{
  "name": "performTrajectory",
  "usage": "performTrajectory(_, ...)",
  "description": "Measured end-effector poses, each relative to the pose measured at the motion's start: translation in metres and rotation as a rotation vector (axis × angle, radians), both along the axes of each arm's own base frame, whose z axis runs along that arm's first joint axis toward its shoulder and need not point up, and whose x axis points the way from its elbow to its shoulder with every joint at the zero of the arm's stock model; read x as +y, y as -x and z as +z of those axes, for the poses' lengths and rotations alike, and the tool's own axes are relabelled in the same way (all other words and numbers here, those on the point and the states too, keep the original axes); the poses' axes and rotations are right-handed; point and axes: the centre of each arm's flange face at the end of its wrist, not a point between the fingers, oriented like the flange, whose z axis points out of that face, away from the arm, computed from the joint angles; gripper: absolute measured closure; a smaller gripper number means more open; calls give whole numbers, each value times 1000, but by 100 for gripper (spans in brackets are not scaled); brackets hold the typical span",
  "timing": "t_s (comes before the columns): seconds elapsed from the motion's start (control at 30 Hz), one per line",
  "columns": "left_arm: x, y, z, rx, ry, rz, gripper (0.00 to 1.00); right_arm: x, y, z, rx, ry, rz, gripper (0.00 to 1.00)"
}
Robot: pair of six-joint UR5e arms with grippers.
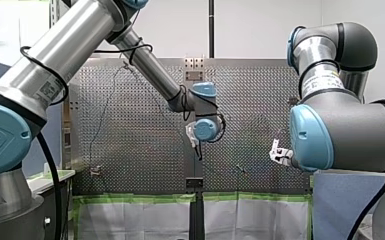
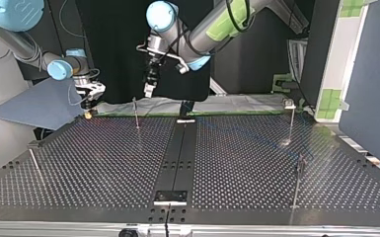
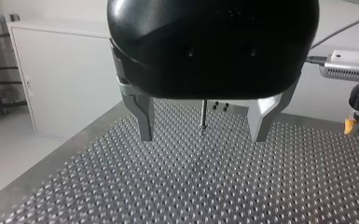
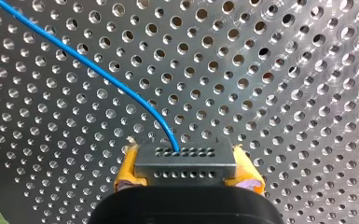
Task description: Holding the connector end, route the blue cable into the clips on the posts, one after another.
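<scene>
Above table [image 4: 284, 93] — right pincer [image 4: 187, 173] clamps connector [image 4: 186, 160].

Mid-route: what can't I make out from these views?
- Thin blue cable from the grey connector block: far end cut off by the right wrist view's edge.
- Clips on the slim metal posts: too small in the top view.
- Perforated table: right side blocked by my right arm, front view.

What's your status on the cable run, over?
Right gripper shut on connector, blue cable trailing across perforated table. Left gripper open, empty, post ahead of it. No obstruction visible.
</scene>
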Motion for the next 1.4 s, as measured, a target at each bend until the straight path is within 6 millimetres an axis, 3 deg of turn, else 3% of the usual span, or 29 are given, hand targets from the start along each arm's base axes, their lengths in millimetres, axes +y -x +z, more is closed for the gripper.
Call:
performTrajectory(0.57,60,22,21,57,-75,88,0,0,0,0,0,0,1,100)
performTrajectory(1.4,123,77,51,74,-42,88,0,-5,3,4,1,8,2,100)
